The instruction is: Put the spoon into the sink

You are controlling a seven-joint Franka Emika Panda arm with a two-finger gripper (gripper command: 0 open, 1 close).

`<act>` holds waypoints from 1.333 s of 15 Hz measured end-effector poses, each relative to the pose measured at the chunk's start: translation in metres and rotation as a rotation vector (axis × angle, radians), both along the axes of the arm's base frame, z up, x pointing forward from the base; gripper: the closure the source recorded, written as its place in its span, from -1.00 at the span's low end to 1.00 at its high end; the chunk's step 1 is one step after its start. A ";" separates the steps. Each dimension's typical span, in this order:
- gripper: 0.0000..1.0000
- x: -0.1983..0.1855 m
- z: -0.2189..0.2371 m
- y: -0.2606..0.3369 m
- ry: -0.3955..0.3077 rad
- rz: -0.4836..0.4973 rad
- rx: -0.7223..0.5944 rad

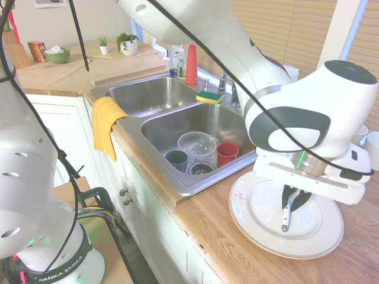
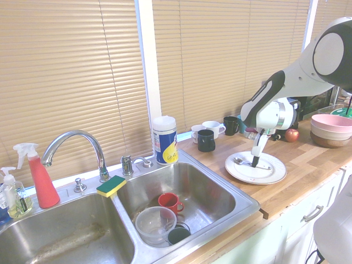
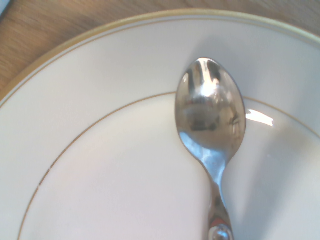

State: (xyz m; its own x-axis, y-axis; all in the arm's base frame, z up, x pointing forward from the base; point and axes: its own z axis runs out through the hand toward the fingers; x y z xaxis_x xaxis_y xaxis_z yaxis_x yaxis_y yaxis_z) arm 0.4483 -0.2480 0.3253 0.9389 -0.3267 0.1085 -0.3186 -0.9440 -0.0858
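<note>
With gripper (image 2: pixel 256 161) closed on teaspoon (image 3: pixel 210 115), lift straight off plate (image 1: pixel 251 231); then carry level, high over sink (image 1: pixel 187 187) rim; lower before releasing.

open air above sink basin (image 2: pixel 212 190), plastic bowl (image 2: pixel 156 224) and red mug (image 2: pixel 170 202) obstructing its floor

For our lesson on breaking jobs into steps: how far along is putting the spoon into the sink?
Done: the gripper has reached the spoon on the plate.
In hand: its fingers look closed on the spoon, which is apparently not lifted yet.
Left: lifting it, carrying it over to the sink and letting go.
</note>
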 end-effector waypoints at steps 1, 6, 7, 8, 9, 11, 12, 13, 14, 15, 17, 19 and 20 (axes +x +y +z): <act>1.00 0.000 0.000 0.000 -0.001 -0.002 0.003; 1.00 -0.001 0.039 0.019 -0.048 0.012 0.054; 1.00 0.001 0.056 0.034 -0.065 0.035 0.060; 1.00 0.004 0.071 0.053 -0.080 0.052 0.066; 1.00 0.007 0.084 0.076 -0.087 0.064 0.069; 1.00 0.014 0.102 0.128 -0.063 0.072 0.067; 1.00 0.017 0.107 0.157 -0.047 0.079 0.059; 1.00 0.021 0.111 0.189 -0.036 0.087 0.044; 1.00 0.023 0.112 0.223 -0.028 0.098 0.025; 1.00 0.024 0.112 0.254 -0.021 0.107 0.010; 1.00 0.021 0.110 0.304 -0.011 0.099 -0.027; 1.00 0.021 0.100 0.334 -0.006 0.065 -0.082; 1.00 0.024 0.090 0.342 0.008 0.048 -0.107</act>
State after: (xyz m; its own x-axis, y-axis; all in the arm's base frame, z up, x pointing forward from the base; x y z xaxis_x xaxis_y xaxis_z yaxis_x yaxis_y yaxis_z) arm 0.4724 0.0938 0.4156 0.9540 -0.2685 0.1330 -0.2733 -0.9617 0.0189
